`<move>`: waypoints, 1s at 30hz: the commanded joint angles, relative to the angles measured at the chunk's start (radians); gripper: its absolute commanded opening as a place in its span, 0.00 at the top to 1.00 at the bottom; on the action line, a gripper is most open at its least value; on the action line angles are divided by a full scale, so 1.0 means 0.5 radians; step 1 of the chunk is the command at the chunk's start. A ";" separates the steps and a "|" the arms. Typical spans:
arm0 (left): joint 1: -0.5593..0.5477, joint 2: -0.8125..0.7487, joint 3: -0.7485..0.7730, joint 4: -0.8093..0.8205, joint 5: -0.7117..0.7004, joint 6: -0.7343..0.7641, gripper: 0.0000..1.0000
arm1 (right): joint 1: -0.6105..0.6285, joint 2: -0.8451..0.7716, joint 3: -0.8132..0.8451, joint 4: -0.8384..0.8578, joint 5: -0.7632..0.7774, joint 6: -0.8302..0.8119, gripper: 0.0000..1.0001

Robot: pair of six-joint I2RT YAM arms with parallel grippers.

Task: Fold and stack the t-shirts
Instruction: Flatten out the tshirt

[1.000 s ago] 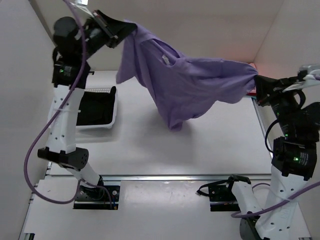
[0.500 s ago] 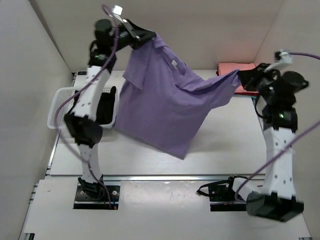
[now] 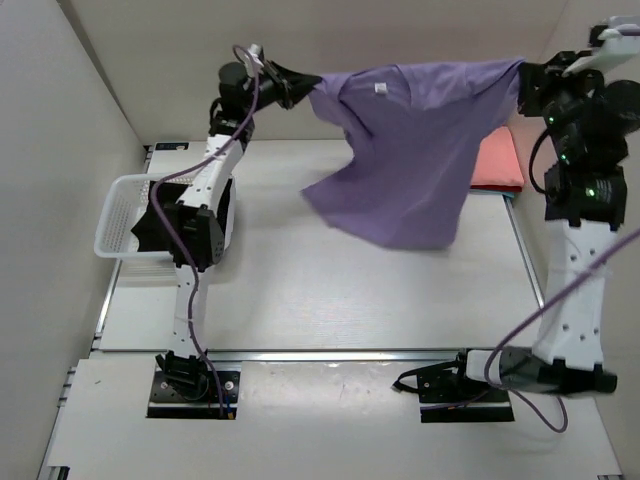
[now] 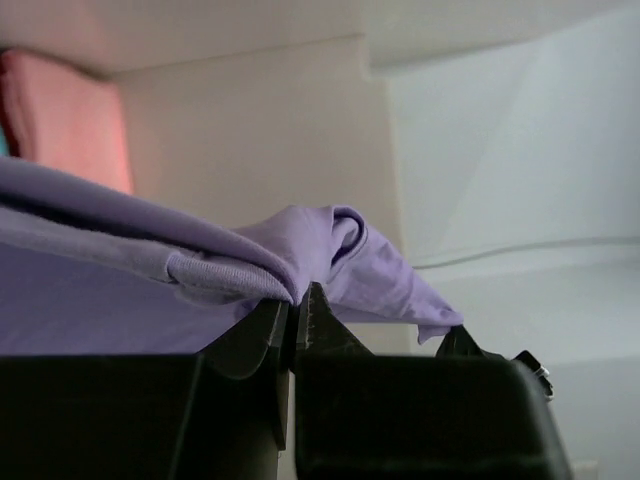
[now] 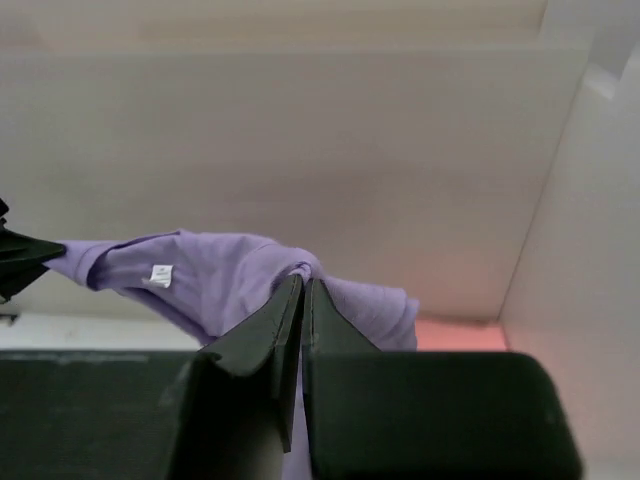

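The left pincer (image 3: 303,84) is clamped on one shoulder of the lilac-purple t-shirt (image 3: 410,150), the right pincer (image 3: 521,80) on the other, so the cloth hangs spread between them above the bench (image 3: 300,290). The salmon-pink t-shirt (image 3: 497,160) lies flat on the bench below the right pincer, behind the hanging cloth

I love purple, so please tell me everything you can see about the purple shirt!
The purple shirt is a soft lilac cloth T-shirt with short sleeves and a small white label at the neck. It hangs in the air over the table, stretched wide along its top. The left hand pinches one end and the right hand the other, both shut tight. The rest droops in loose folds. Whether its lowest edge touches the table cannot be told.
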State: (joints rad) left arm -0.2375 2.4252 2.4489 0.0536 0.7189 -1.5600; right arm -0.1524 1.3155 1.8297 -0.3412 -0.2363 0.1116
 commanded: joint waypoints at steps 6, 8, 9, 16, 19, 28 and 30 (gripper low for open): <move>0.018 -0.779 -0.325 -0.075 0.127 0.447 1.00 | 0.044 -0.538 -0.498 0.094 -0.183 0.068 1.00; -0.007 -0.853 -0.461 -0.332 0.045 0.793 1.00 | 0.160 -0.658 -0.752 0.066 -0.245 0.141 1.00; -0.007 -0.868 -0.528 -0.532 -0.035 0.895 0.99 | 0.203 -0.731 -0.930 0.051 -0.282 0.194 1.00; 0.125 -1.285 -1.283 -0.846 -0.453 1.368 0.19 | 1.497 -0.791 -1.557 -0.002 -0.081 0.310 0.97; 0.208 -1.337 -1.339 -0.984 -0.474 1.439 0.05 | 1.817 -0.635 -1.650 0.075 -0.097 0.360 0.64; 0.061 -1.681 -1.917 -0.966 -0.456 1.482 0.26 | 1.322 -0.511 -1.782 0.225 -0.024 0.234 0.63; 0.024 -1.745 -2.114 -0.984 -0.511 1.479 0.27 | 1.122 -0.401 -1.776 0.268 -0.083 0.145 0.72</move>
State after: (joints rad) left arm -0.1844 1.6337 1.4853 -0.4335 0.4770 -0.8322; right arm 0.5301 1.0866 0.9512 -0.2932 -0.3069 0.2321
